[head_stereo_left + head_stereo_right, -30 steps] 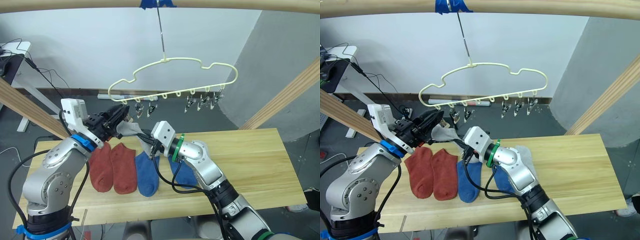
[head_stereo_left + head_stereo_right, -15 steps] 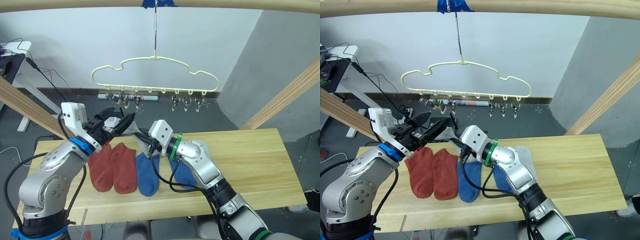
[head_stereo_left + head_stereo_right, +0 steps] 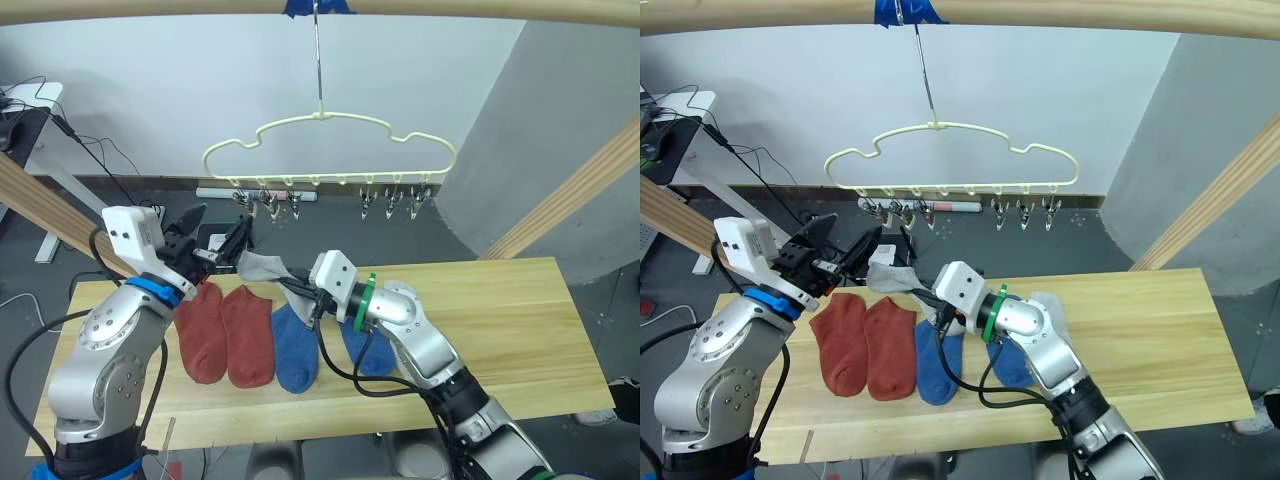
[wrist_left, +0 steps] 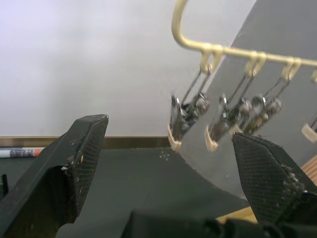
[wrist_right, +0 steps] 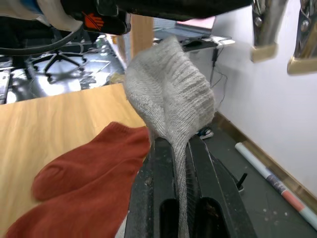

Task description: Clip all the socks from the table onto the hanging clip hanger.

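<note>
My left gripper (image 3: 222, 222) stands open just left of a light grey sock (image 3: 262, 265), close to its cuff but not gripping it. The right gripper (image 5: 178, 146) is shut on that grey sock (image 5: 171, 99) and holds it up over the table (image 3: 500, 320). Above hangs the cream clip hanger (image 3: 330, 122) with its row of metal clips (image 4: 185, 114), all without socks. Flat on the table lie two rust-red socks (image 3: 225, 335) and two blue socks (image 3: 297, 350). A second grey sock (image 3: 1052, 315) lies behind my right arm.
The hanger's hook hangs from a round wooden pole (image 3: 450, 8) with blue tape. Slanted wooden poles stand at the right (image 3: 570, 200) and left (image 3: 40, 215). A white desk with cables (image 3: 25, 100) is at the far left.
My left gripper has opened, let go of the hanger's leftmost clip and drawn back to the left. The hanger swung left, then back right. The right gripper still holds the sock.
</note>
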Robot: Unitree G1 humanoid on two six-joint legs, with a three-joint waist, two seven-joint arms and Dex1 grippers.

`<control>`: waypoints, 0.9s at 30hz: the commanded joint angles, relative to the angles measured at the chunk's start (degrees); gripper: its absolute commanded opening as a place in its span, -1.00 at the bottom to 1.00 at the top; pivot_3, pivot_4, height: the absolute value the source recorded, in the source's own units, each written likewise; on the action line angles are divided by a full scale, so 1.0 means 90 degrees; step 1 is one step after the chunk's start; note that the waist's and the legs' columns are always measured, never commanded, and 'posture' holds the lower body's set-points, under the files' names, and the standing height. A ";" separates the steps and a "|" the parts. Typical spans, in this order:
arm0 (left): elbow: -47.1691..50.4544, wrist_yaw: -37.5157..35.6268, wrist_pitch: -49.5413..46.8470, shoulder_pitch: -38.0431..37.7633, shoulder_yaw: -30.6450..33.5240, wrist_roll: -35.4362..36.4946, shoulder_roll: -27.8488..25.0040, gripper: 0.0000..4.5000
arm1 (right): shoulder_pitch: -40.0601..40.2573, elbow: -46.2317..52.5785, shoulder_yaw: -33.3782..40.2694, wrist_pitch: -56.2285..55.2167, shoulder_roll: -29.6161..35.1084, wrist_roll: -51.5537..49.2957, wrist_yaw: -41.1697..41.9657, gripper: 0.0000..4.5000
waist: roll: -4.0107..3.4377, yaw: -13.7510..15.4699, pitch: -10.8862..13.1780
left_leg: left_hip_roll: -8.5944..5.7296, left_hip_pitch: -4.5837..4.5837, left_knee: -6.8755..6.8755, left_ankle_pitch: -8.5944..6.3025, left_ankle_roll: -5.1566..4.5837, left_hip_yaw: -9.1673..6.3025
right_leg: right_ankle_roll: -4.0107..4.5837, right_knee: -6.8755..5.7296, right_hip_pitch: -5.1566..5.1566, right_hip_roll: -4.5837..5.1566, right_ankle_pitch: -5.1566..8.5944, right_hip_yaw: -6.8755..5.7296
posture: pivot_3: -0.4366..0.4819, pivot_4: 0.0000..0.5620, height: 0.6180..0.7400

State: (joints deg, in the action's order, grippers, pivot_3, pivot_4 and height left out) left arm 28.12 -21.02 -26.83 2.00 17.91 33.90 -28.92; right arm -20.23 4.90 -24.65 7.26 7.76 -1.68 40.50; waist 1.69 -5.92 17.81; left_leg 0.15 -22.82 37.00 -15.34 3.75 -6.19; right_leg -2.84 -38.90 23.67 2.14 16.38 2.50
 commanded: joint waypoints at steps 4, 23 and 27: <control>0.0347 -0.0493 0.0518 -0.0398 -0.0042 -0.0305 -0.0127 0.98 | 0.1057 0.1959 0.0951 0.1237 0.1308 -0.0547 0.0121 -1.00 | 0.0000 0.0100 0.0000 | -0.0003 -0.0002 0.0004 0.0000 -0.0001 -0.0001 | 0.0000 -0.0002 0.0000 0.0001 0.0000 -0.0001 | -0.36 0.11 1.00; 0.0251 -0.0744 0.0926 -0.0179 -0.0579 -0.0864 0.0012 1.00 | 0.2471 0.0918 0.3596 0.2754 0.2613 -0.0838 -0.0794 -0.73 | -0.0003 0.0071 0.0002 | -0.0047 0.0014 0.0010 0.0002 -0.0006 0.0009 | -0.0003 -0.0007 -0.0017 -0.0018 -0.0003 0.0012 | -0.42 0.15 1.00; 0.0317 -0.0625 0.0916 -0.0220 -0.0581 -0.0943 0.0119 1.00 | 0.2554 0.1047 0.3708 0.2690 0.2747 -0.0883 -0.0703 -0.14 | -0.0003 0.0090 0.0002 | -0.0047 0.0013 0.0007 0.0002 -0.0006 0.0005 | -0.0003 -0.0007 -0.0018 -0.0018 -0.0003 0.0006 | -0.41 0.14 1.00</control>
State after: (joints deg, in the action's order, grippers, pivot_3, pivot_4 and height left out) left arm 29.01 -27.11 -19.54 0.44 12.63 25.78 -28.19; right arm 1.66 12.38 6.94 31.89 31.51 -8.43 33.77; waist 1.66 -5.12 17.82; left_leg -0.28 -22.72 37.05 -15.32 3.69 -6.17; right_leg -2.87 -38.96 23.51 1.98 16.36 2.53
